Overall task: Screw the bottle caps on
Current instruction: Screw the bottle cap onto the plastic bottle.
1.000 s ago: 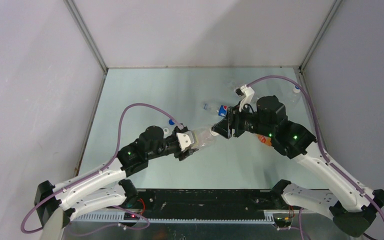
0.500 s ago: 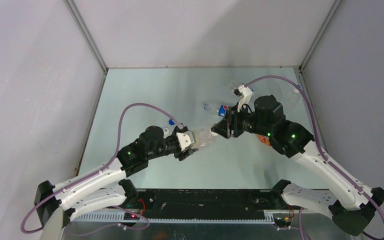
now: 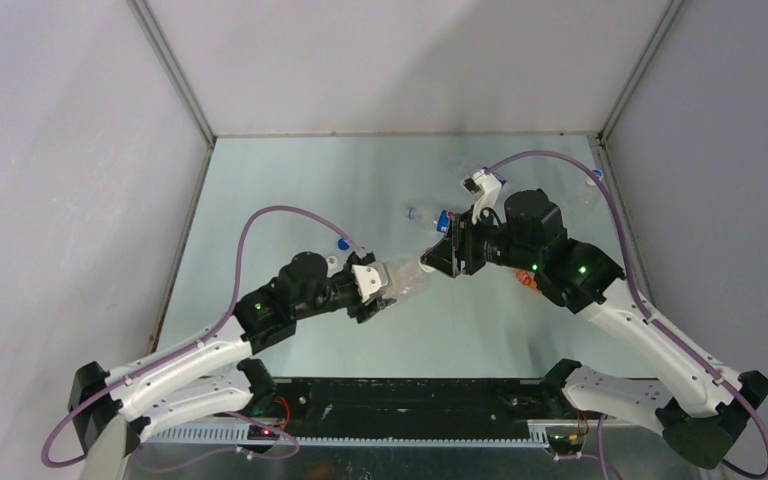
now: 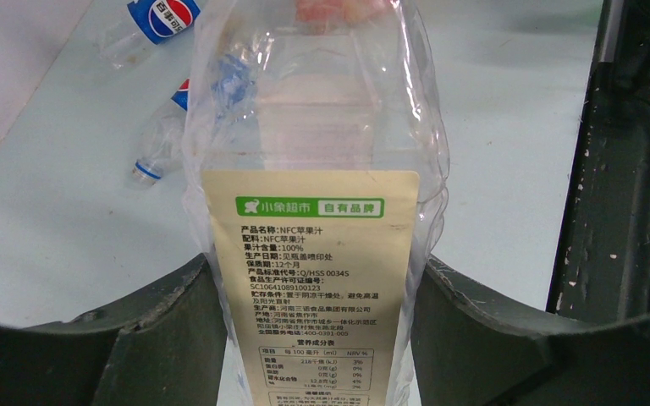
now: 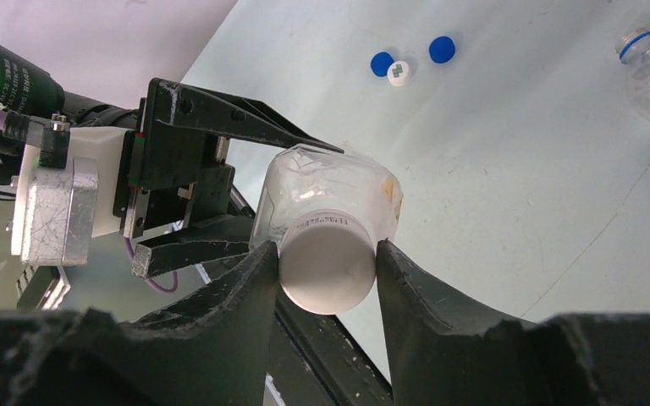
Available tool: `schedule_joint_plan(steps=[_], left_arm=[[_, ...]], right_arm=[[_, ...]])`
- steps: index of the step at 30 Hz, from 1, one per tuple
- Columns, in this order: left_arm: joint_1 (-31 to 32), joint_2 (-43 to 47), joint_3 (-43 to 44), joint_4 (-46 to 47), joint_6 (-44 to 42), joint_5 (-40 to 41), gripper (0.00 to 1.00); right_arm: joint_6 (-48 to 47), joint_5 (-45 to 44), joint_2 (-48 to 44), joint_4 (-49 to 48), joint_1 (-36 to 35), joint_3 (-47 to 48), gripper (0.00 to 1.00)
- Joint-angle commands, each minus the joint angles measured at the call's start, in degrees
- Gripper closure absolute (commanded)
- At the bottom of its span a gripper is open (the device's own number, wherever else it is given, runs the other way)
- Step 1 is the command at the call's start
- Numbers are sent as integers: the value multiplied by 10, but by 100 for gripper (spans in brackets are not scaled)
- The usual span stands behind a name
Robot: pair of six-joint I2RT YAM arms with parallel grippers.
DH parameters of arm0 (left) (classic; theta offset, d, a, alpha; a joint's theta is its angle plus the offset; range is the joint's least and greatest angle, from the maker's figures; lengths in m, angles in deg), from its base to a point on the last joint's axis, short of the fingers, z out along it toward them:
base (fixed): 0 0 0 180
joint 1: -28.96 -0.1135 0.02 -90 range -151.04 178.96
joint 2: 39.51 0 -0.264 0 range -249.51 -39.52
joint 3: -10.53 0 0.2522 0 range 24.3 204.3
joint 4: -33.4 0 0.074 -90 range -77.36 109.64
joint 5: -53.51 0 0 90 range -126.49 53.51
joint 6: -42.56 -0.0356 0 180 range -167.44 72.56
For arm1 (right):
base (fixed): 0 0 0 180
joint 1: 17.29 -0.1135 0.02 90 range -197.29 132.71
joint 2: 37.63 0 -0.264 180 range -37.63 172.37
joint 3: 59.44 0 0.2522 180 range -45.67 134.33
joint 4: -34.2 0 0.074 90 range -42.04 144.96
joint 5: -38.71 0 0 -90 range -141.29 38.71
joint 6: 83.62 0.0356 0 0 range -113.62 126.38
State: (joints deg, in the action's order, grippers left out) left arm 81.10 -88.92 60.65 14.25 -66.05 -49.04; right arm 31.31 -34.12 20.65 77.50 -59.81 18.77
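My left gripper (image 3: 384,286) is shut on a clear bottle with a beige label (image 4: 313,254) and holds it lying level above the table, mouth toward the right arm. My right gripper (image 5: 328,269) is shut on a white cap (image 5: 328,275) that sits on this bottle's mouth (image 3: 424,262). In the right wrist view the clear bottle (image 5: 330,182) shows behind the cap, with the left gripper's fingers (image 5: 220,118) round it. Loose caps lie on the table: two blue (image 5: 382,63) (image 5: 443,49) and one white (image 5: 398,74).
Two clear bottles with blue Pepsi labels lie on the table beyond the held bottle (image 4: 156,21) (image 4: 159,144). An orange-labelled thing (image 3: 530,281) shows under the right arm. Another clear bottle (image 3: 590,188) lies at the far right edge. Grey walls close in the table.
The right arm and wrist have shifted slightly left and turned a little with the cap in the jaws. The left arm and bottle have stayed put.
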Motion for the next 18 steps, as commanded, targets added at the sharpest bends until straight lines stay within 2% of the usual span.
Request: schedule_joint_plan(steps=[1, 18], left_arm=[[-1, 18, 6, 47, 14, -3, 100], [-1, 18, 7, 41, 23, -1, 100]], right_arm=[[0, 21, 5, 5, -9, 1, 52], [2, 19, 7, 11, -19, 1, 54]])
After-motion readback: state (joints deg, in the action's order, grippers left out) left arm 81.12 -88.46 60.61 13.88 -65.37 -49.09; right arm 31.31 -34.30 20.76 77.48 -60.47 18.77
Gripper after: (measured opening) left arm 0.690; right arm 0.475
